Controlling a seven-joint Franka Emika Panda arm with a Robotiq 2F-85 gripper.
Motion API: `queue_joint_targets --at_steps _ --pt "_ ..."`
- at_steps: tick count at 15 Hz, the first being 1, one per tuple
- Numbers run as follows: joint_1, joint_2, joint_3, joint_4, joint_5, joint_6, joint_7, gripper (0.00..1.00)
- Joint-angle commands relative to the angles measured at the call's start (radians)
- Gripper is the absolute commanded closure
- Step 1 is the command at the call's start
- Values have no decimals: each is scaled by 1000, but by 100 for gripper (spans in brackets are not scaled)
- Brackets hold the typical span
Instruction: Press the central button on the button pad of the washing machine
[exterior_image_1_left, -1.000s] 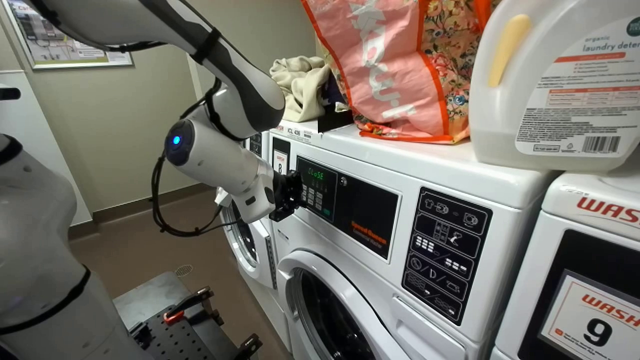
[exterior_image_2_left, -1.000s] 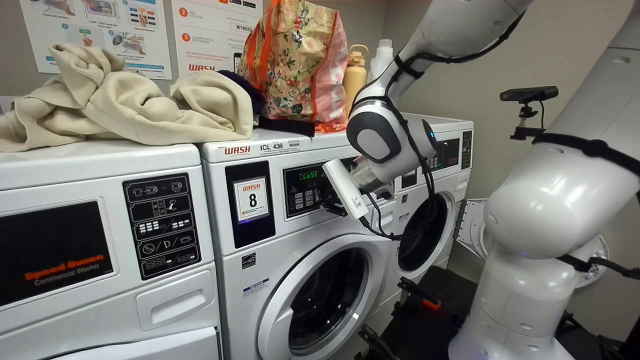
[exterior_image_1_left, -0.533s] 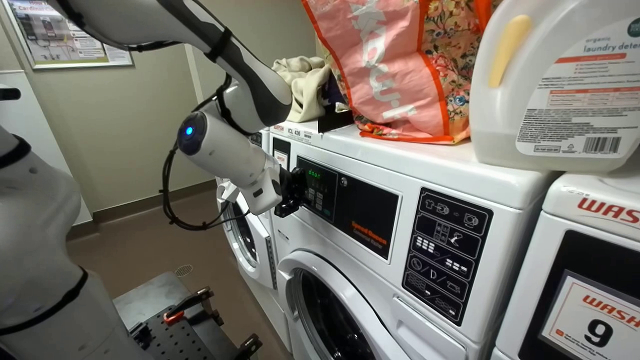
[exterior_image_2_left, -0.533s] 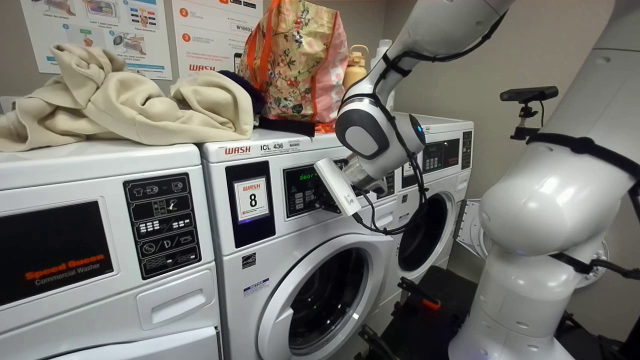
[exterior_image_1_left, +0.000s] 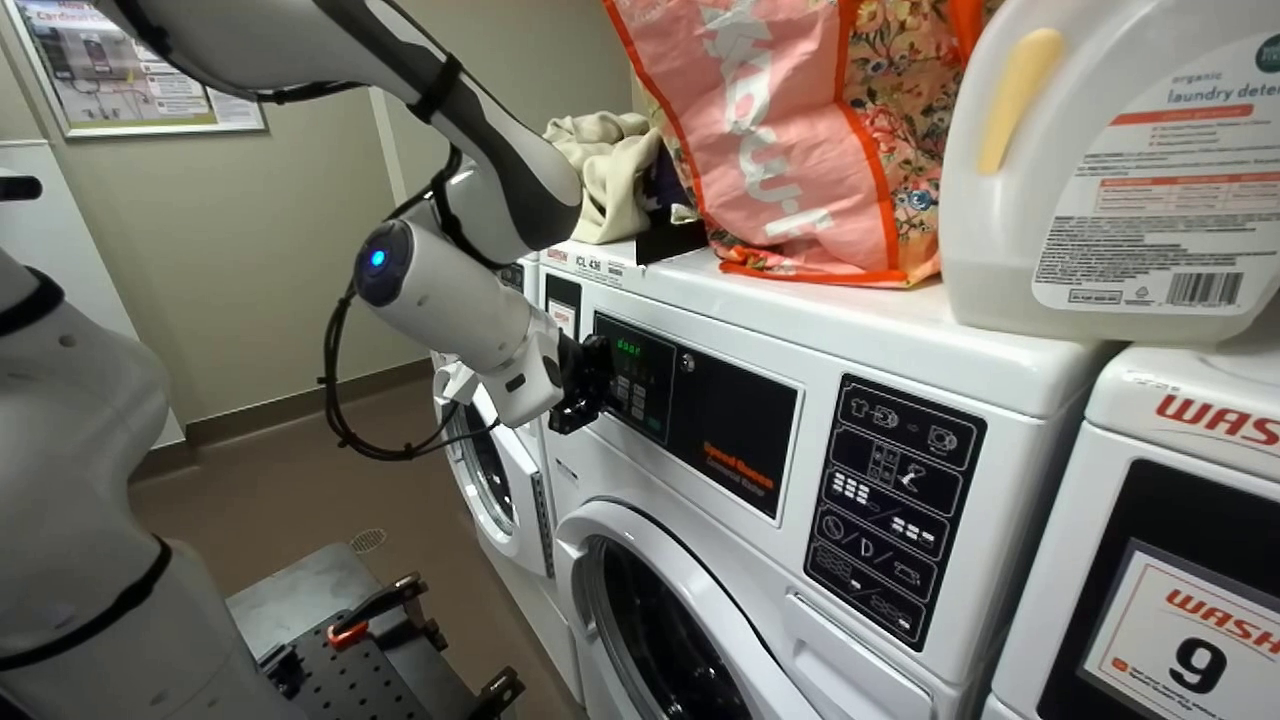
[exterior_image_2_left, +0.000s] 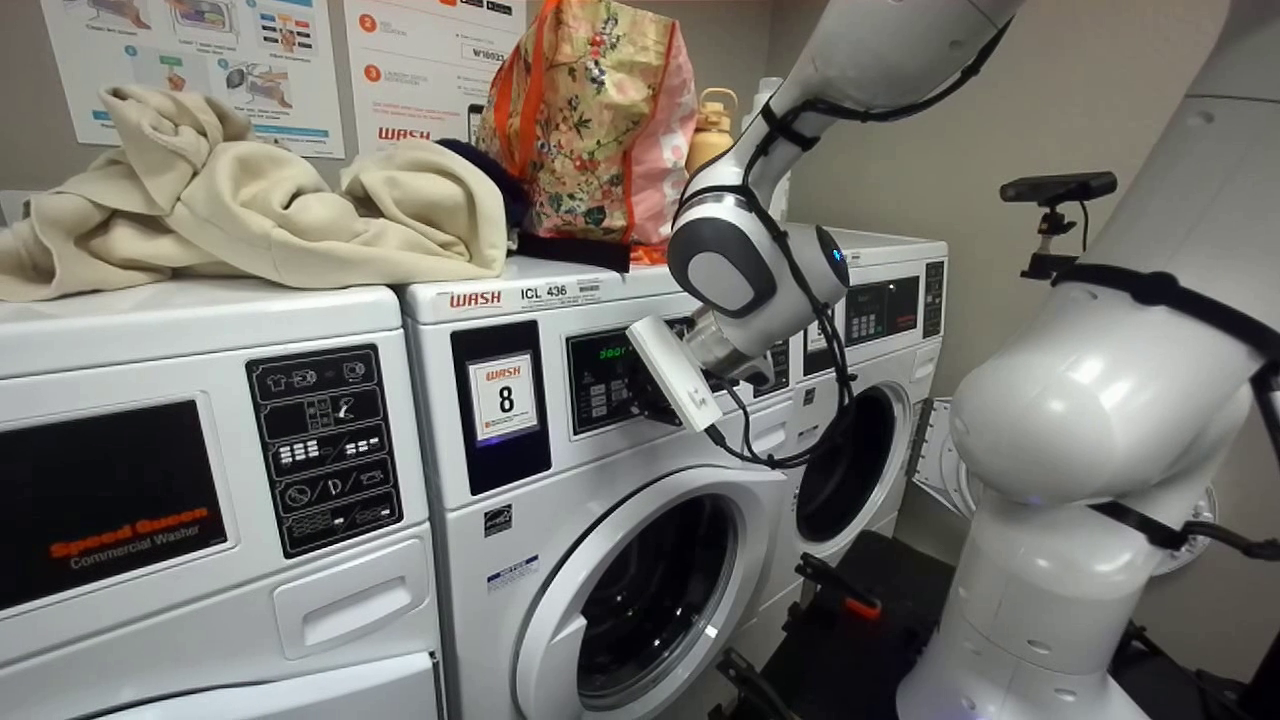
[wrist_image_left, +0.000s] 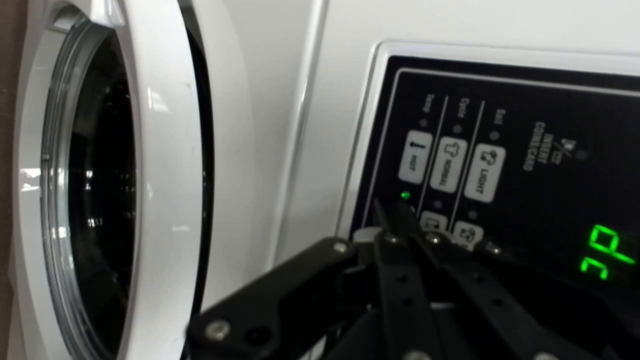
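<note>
Jaws pinched together, I've come nearer the button pad (wrist_image_left: 449, 165); the display (exterior_image_1_left: 628, 348) flipped from "CLOSE" to "door"; likely no proof of pressing.

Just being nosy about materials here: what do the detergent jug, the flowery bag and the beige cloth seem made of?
Detergent jug: likely plastic, satin; its walls look cloudy and translucent.
Flowery bag: probably plastic, semi-glossy; it shows creases and sheen.
Beige cloth: perhaps fleece, matte; thick, rounded folds.
</note>
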Motion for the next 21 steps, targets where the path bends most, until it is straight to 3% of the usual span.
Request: queue_joint_targets --at_steps 1,6,11,12,21 --pt "-17 -19 -6 -15 0 -29 5 100" --pt "16 -93 -50 -87 -18 -73 36 100" --pt "55 -195 -136 -184 -75 -100 63 100" --pt "84 -140 -176 -118 -70 -81 33 100" --pt "368 -220 -435 -146 -230 -99 92 100"
